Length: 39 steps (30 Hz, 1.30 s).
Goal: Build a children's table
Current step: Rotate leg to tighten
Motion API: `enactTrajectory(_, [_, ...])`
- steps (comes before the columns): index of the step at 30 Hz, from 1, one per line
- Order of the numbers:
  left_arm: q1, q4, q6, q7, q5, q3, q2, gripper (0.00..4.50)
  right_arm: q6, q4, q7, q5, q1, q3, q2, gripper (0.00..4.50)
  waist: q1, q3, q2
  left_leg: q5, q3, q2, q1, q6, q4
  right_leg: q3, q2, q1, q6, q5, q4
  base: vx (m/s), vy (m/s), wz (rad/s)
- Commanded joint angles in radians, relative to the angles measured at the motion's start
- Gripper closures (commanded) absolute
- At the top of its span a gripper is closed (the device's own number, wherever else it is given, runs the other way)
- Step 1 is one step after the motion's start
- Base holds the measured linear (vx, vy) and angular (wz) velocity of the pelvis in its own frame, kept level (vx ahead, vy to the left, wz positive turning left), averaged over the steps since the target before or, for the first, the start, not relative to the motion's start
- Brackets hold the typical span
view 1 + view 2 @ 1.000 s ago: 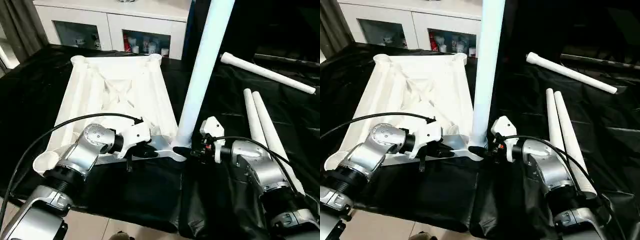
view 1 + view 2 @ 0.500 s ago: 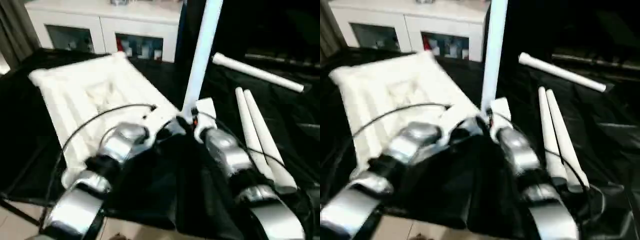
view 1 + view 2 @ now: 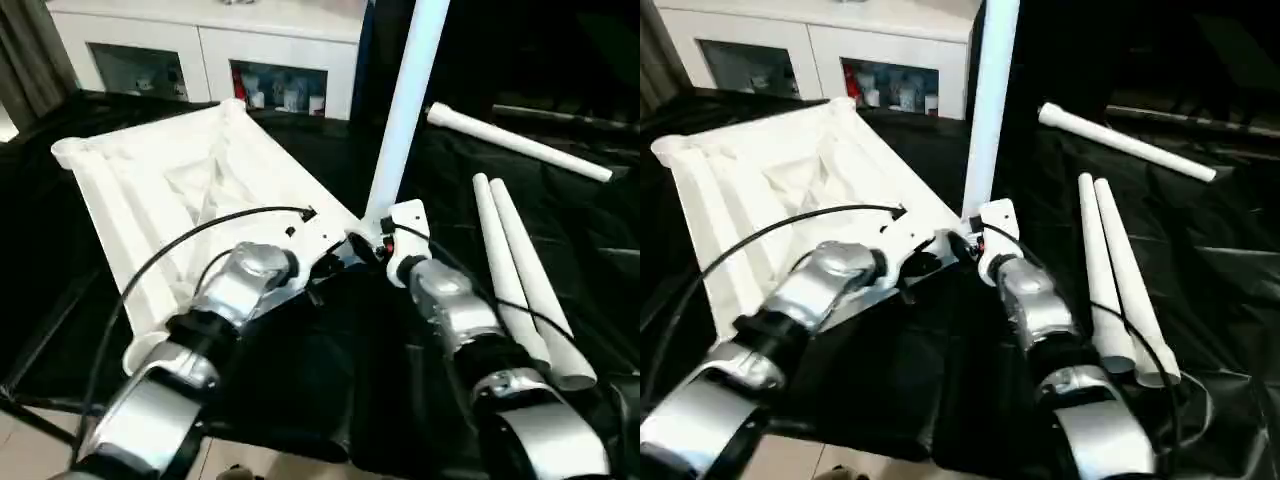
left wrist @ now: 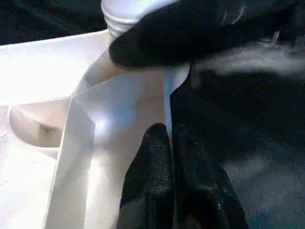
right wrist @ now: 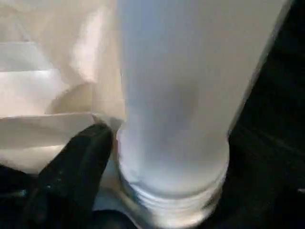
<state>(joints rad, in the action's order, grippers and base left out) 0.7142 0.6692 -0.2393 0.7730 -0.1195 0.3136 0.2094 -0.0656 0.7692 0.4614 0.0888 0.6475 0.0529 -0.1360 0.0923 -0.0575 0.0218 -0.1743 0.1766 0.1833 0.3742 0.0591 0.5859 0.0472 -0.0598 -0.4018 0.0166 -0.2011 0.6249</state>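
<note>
The white tabletop (image 3: 130,200) lies ribbed underside up on the black cloth, turned at an angle. One white leg (image 3: 405,110) stands upright in its near right corner socket. My left gripper (image 3: 328,266) is shut on the thin rim of the tabletop (image 4: 95,143) beside that corner, its black fingers (image 4: 155,162) pinching the wall. My right gripper (image 3: 372,245) is shut on the upright leg's base (image 5: 171,119), with one black finger (image 5: 76,167) showing beside the threaded end. A third black finger (image 4: 190,33) crossing the left wrist view belongs to the right gripper.
Three loose white legs lie on the cloth to the right: one leg (image 3: 520,145) far back and a pair of legs (image 3: 520,270) side by side nearer. A white cabinet with glass doors (image 3: 210,40) stands behind. The cloth's front edge (image 3: 280,440) drops to the floor.
The tabletop has swung round with its far end going left, and the corner with the upright leg has moved away from me. Both arms have reached forward with it.
</note>
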Motion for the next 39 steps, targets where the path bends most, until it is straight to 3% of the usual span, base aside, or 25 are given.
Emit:
enactTrajectory(1, [-0.029, -0.015, 0.023, 0.057, -0.002, 0.023, 0.035, 4.5, -0.036, -0.092, 0.128, 0.01, -0.038, 0.036, -0.053, 0.27, 0.008, 0.07, 0.004, -0.125, -0.013, 0.044, -0.009, -0.071, -0.06, -0.045, -0.085, 0.061, 0.226, -0.003, -0.067, 0.0, 0.0, 0.0])
enactTrajectory(5, [-0.052, -0.05, 0.064, 0.144, 0.016, 0.031, 0.087, 4.5, -0.086, -0.215, 0.275, 0.03, -0.096, 0.078, -0.135, 0.27, 0.008, 0.067, 0.004, -0.149, -0.013, 0.048, -0.012, -0.066, -0.063, -0.046, -0.086, 0.058, 0.219, -0.052, -0.072, 0.0, 0.0, 0.0])
enactTrajectory(6, [-0.079, -0.106, 0.101, 0.236, 0.047, 0.038, 0.127, 4.5, -0.134, -0.304, 0.353, 0.077, -0.131, 0.076, -0.179, 0.27, 0.009, 0.062, 0.006, -0.18, -0.015, 0.047, -0.014, -0.057, -0.066, -0.046, -0.087, 0.059, 0.213, -0.116, -0.08, 0.0, 0.0, 0.0])
enactTrajectory(7, [-0.09, -0.131, 0.108, 0.273, 0.059, 0.041, 0.143, 4.5, -0.146, -0.332, 0.377, 0.089, -0.143, 0.077, -0.195, 0.27, 0.009, 0.064, 0.006, -0.181, -0.015, 0.05, -0.011, -0.056, -0.066, -0.048, -0.088, 0.06, 0.208, -0.123, -0.078, 0.0, 0.0, 0.0])
enactTrajectory(12, [-0.113, -0.196, 0.098, 0.355, 0.076, 0.047, 0.188, 4.5, -0.174, -0.387, 0.456, 0.097, -0.168, 0.094, -0.237, 0.27, 0.006, 0.061, 0.002, -0.205, -0.014, 0.052, -0.016, -0.03, -0.069, -0.048, -0.087, 0.049, 0.212, -0.167, -0.08, 0.0, 0.0, 0.0])
enactTrajectory(20, [-0.126, -0.209, 0.092, 0.373, 0.086, 0.048, 0.197, 4.5, -0.199, -0.419, 0.527, 0.102, -0.173, 0.132, -0.249, 0.27, 0.021, 0.065, 0.006, -0.151, -0.013, 0.05, -0.014, -0.036, -0.065, -0.047, -0.085, 0.053, 0.225, -0.075, -0.069, 0.0, 0.0, 0.0])
enactTrajectory(22, [-0.127, -0.208, 0.09, 0.372, 0.08, 0.05, 0.191, 4.5, -0.178, -0.393, 0.528, 0.071, -0.162, 0.154, -0.243, 0.27, 0.021, 0.065, 0.002, -0.155, -0.013, 0.05, -0.015, -0.033, -0.064, -0.046, -0.086, 0.052, 0.225, -0.081, -0.07, 0.0, 0.0, 0.0])
enactTrajectory(27, [-0.127, -0.216, 0.085, 0.376, 0.082, 0.051, 0.188, 4.5, -0.166, -0.353, 0.497, 0.057, -0.146, 0.15, -0.225, 0.27, 0.02, 0.065, 0.004, -0.168, -0.012, 0.048, -0.016, -0.02, -0.064, -0.047, -0.086, 0.052, 0.223, -0.111, -0.073, 0.0, 0.0, 0.0])
enactTrajectory(31, [-0.126, -0.212, 0.088, 0.378, 0.081, 0.053, 0.191, 4.5, -0.159, -0.344, 0.496, 0.045, -0.141, 0.159, -0.227, 0.27, 0.021, 0.067, 0.001, -0.152, -0.012, 0.049, -0.016, -0.023, -0.063, -0.047, -0.084, 0.053, 0.225, -0.071, -0.068, 0.0, 0.0, 0.0])
enactTrajectory(39, [-0.132, -0.212, 0.082, 0.386, 0.081, 0.056, 0.192, 4.5, -0.156, -0.332, 0.508, 0.07, -0.137, 0.136, -0.209, 0.88, 0.021, 0.069, -0.003, -0.152, -0.013, 0.048, -0.015, -0.024, -0.061, -0.047, -0.084, 0.055, 0.235, -0.05, -0.065, 0.0, 0.0, 0.0])
